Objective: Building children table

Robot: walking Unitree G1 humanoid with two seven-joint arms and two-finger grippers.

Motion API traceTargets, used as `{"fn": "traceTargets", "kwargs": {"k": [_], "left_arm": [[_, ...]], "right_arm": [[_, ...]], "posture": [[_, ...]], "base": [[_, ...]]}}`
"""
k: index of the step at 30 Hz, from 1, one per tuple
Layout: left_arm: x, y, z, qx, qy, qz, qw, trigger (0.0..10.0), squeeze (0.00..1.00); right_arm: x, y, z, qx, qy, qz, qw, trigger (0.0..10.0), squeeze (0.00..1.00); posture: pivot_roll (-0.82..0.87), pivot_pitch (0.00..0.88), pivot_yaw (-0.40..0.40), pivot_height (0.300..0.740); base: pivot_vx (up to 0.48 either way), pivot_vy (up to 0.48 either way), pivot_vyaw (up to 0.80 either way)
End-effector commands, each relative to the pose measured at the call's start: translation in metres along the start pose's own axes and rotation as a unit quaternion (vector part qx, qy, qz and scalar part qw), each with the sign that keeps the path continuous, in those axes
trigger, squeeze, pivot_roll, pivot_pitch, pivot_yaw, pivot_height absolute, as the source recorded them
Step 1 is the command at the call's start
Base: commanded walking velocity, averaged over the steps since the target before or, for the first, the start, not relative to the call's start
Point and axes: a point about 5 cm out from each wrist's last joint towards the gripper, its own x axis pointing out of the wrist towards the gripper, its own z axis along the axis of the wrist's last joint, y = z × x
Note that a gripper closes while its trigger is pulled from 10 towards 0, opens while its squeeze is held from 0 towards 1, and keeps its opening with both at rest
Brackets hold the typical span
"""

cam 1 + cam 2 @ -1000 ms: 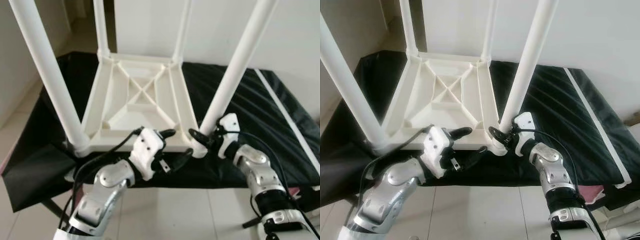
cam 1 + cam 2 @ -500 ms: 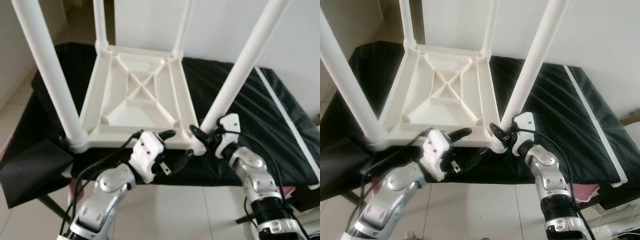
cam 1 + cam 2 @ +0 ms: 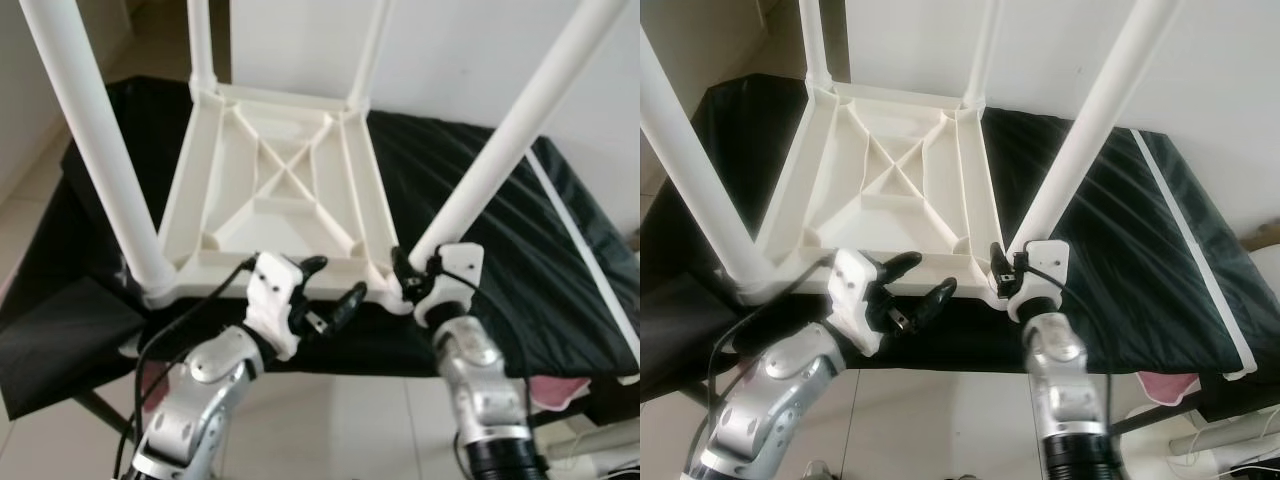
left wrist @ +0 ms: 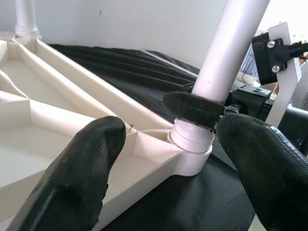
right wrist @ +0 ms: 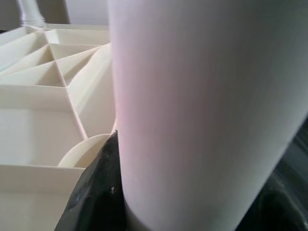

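Right tool (image 3: 402, 277) clamping table leg (image 3: 500, 150), left tool (image 3: 332, 283) spread wide, threaded socket (image 4: 192, 139) visible

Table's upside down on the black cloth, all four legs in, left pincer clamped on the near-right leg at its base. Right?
Wrong pincer. The right pincer is clamped on the near-right leg at its base; the left wrist view shows its finger against that leg. The left pincer hangs open beside it. The table is upside down on the black cloth, four legs in.

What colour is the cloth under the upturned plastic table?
The cloth is black, seen best in the right eye view, beneath the white upturned plastic table.
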Motion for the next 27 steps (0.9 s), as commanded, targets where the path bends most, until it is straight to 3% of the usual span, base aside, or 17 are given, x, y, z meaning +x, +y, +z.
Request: {"fn": "traceTargets", "kwargs": {"k": [1,2,4,6,13,17,18,19,20,27], "left_arm": [[0.002,-0.003,0.001,-0.007,0.000,-0.002,1.000,10.0,0.00],[0.004,-0.001,0.000,-0.006,0.009,0.000,1.000,10.0,0.00],[0.005,0.000,0.000,-0.007,0.012,0.001,1.000,10.0,0.00],[0.008,-0.001,0.001,-0.007,0.015,0.001,1.000,10.0,0.00],[0.015,0.006,0.005,0.024,0.023,0.015,0.999,10.0,0.00],[0.016,0.010,0.006,0.019,0.022,0.014,0.999,10.0,0.00],[0.018,0.009,0.006,0.018,0.023,0.014,0.999,10.0,0.00],[0.020,0.009,0.005,0.021,0.027,0.015,0.999,10.0,0.00],[0.021,0.009,0.004,0.024,0.030,0.016,0.999,10.0,0.00],[0.025,0.006,0.003,0.036,0.033,0.004,0.999,10.0,0.00]], "right_arm": [[-0.011,-0.019,-0.028,-0.013,0.067,-0.055,0.996,10.0,0.00],[-0.012,-0.016,-0.028,0.008,0.068,-0.096,0.993,10.0,0.00],[-0.012,-0.013,-0.028,0.016,0.069,-0.107,0.992,10.0,0.00],[-0.011,-0.010,-0.024,-0.002,0.058,-0.100,0.993,10.0,0.00],[-0.009,-0.013,-0.017,-0.007,0.038,-0.102,0.994,10.0,0.00],[-0.008,-0.014,-0.015,-0.007,0.031,-0.090,0.995,10.0,0.00],[-0.009,-0.017,-0.014,-0.010,0.030,-0.090,0.995,10.0,0.04],[-0.009,-0.018,-0.015,-0.015,0.030,-0.087,0.996,10.0,0.71],[-0.009,-0.020,-0.015,-0.018,0.030,-0.085,0.996,10.0,1.00],[-0.008,-0.025,-0.011,-0.017,0.017,-0.057,0.998,10.0,1.00]], "posture": [[0.05,0.132,-0.129,0.740],[0.05,0.125,-0.113,0.740],[0.05,0.125,-0.113,0.740],[0.05,0.113,-0.090,0.740],[0.04,0.093,-0.069,0.740],[0.04,0.085,-0.062,0.740],[0.04,0.081,-0.060,0.740],[0.04,0.075,-0.060,0.740],[0.04,0.075,-0.060,0.740],[0.03,0.048,-0.070,0.740]], "base": [[0.000,0.000,0.00],[0.000,0.000,0.00],[0.000,0.000,0.00],[0.000,0.000,0.00],[0.000,0.000,0.00],[0.000,0.000,0.00],[0.000,0.000,0.00],[0.000,0.000,0.00],[0.000,0.000,0.00],[0.000,0.000,0.00]]}}
